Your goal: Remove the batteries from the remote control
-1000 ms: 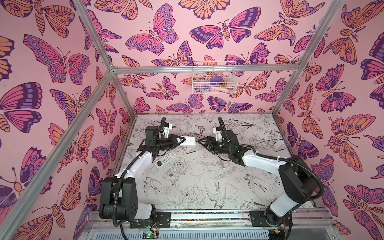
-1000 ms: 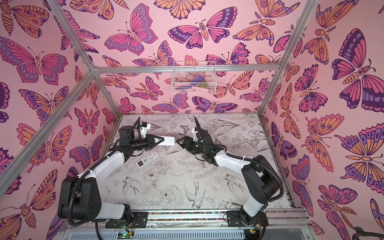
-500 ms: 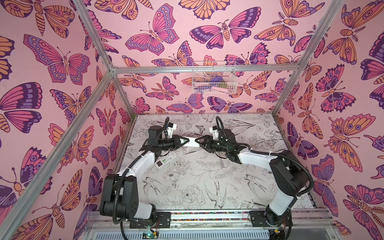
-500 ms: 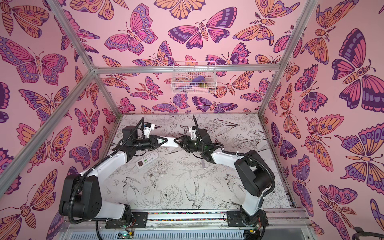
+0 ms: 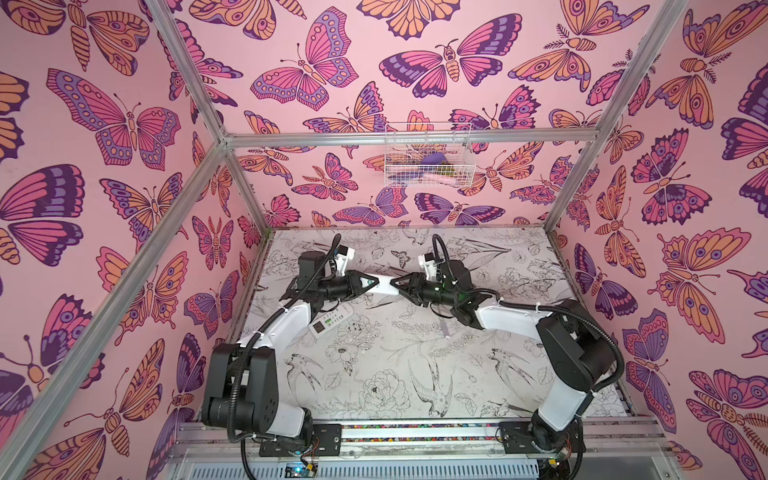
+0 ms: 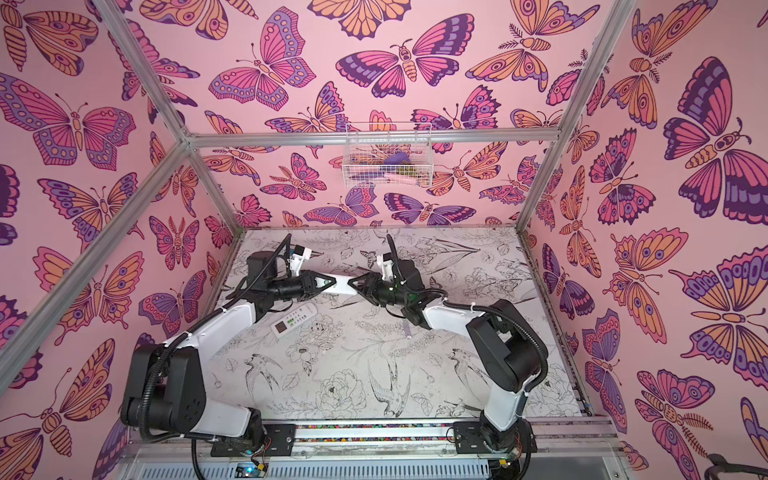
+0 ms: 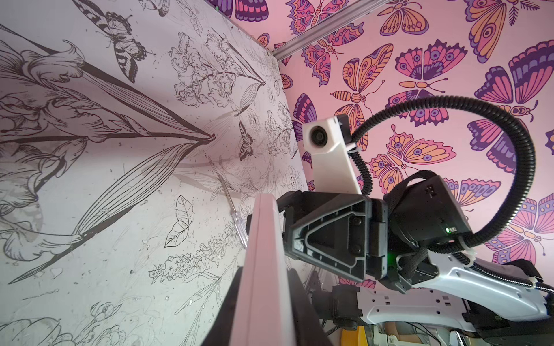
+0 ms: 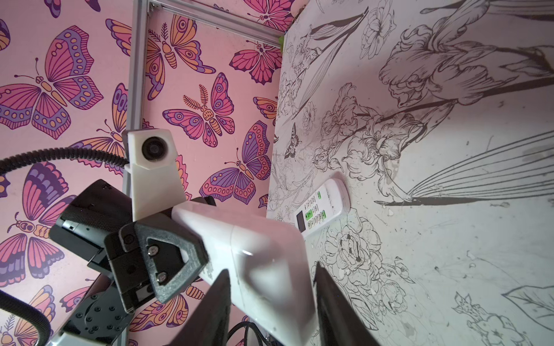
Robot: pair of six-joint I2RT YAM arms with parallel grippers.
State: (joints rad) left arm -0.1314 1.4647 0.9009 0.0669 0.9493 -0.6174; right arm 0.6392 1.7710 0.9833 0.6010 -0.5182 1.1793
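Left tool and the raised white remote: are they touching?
Touching. In the left wrist view the raised white remote sits edge-on, pinched between the left tool's two dark fingers.

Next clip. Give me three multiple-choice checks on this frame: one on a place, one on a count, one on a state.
1. Where is the green-buttoned remote?
A) in the wall basket
B) lying on the table
C) in the right gripper

2. How many remotes show?
A) one
B) two
C) four

3. The left gripper is:
A) wide open above the table
B) shut on the lifted remote
C) shut on a pen-like tool

Key:
1 B: it lies face up on the table in both top views.
2 B: one lies on the table and one is held up in the air.
3 B: its fingers clamp one end of the lifted remote.
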